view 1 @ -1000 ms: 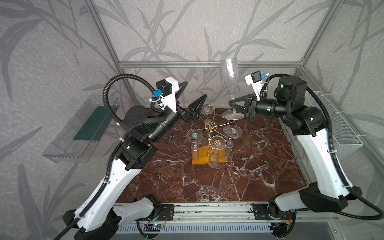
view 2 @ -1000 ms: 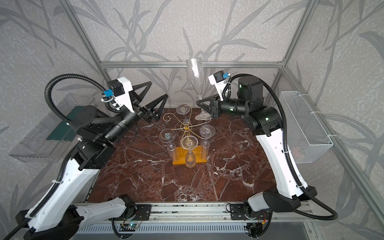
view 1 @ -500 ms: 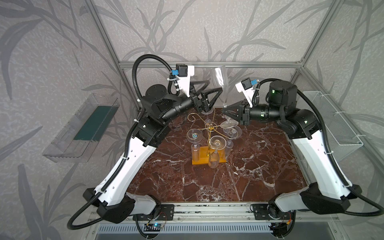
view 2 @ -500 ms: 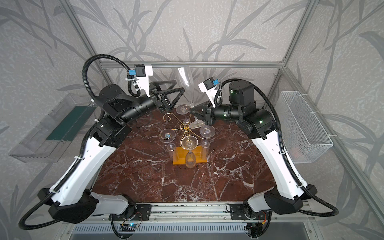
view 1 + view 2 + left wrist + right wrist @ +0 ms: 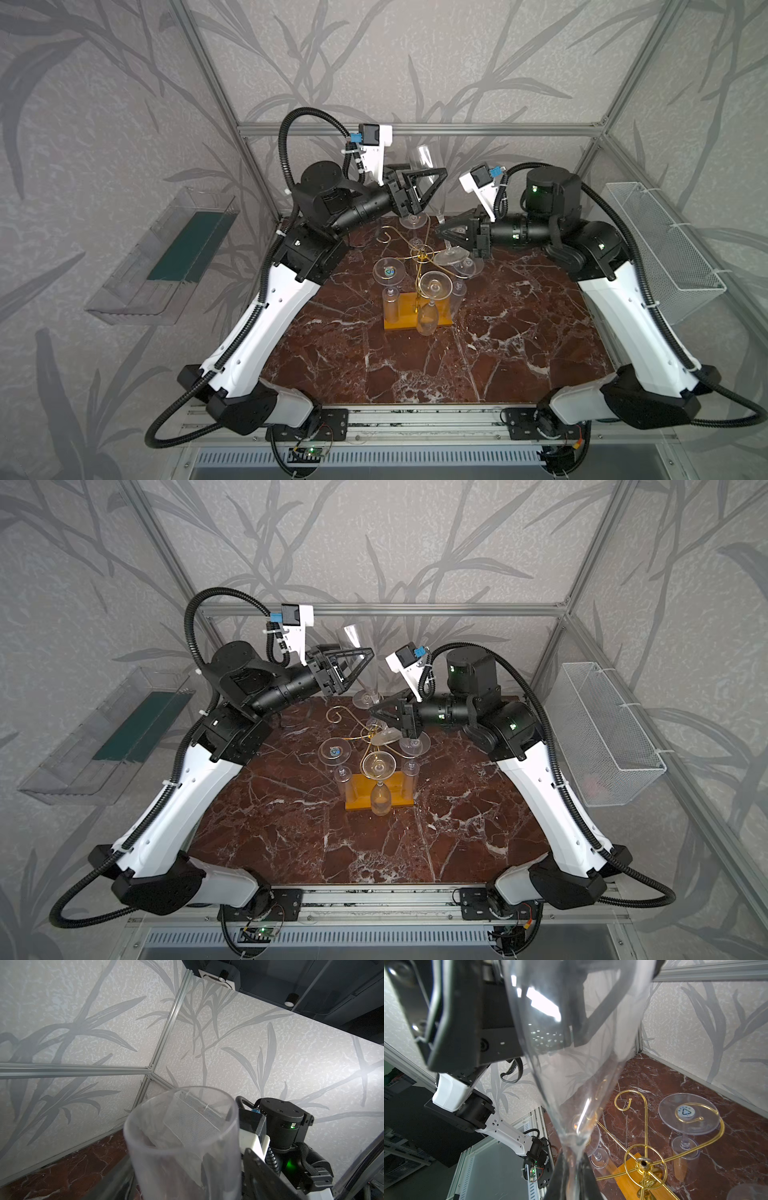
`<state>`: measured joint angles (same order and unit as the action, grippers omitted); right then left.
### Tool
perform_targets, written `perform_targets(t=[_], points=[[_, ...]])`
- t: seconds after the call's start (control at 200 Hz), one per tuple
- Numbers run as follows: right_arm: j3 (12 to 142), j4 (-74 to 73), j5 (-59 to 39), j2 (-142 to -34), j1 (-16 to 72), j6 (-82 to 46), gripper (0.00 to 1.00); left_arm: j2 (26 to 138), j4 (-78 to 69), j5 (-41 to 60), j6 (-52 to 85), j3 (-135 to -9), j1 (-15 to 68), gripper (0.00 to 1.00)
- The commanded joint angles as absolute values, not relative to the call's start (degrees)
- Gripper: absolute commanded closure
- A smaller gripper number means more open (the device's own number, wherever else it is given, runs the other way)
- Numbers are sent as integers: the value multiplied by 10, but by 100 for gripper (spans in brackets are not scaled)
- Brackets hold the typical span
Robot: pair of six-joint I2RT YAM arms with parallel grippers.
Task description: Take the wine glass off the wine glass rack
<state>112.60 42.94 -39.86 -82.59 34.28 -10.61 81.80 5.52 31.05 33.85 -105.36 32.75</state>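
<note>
Now left gripper (image 5: 430, 178), swung in from left, straddles wine glass (image 5: 422, 156) bowl, jaws wide, contact unclear. Stem pinched tight in right gripper (image 5: 442, 232); glass off wine glass rack (image 5: 419, 253), above bench (image 5: 415, 374) back edge. Handover likely.

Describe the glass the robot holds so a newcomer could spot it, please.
A gold wire wine glass rack on an orange wooden base stands on the red marble table. Above its far side, the right pincer grips a clear wine glass by its stem. Unlike the hanging glasses, its bowl points up.
</note>
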Motion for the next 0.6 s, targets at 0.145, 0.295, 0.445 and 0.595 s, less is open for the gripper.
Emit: perform_targets(t=[0.145,0.295,0.445,0.595], points=[[1114,404,-393,-817,347,-90,100,825,16,327,391,-1059,323,38],[1109,401,-391,-818,348,-86,100,825,3,322,400,-1050,323,52],[1110,400,-391,-820,348,-84,100,826,1,316,398,-1050,323,59],[1110,401,-390,-821,349,-83,100,827,3,315,392,-1050,323,62]])
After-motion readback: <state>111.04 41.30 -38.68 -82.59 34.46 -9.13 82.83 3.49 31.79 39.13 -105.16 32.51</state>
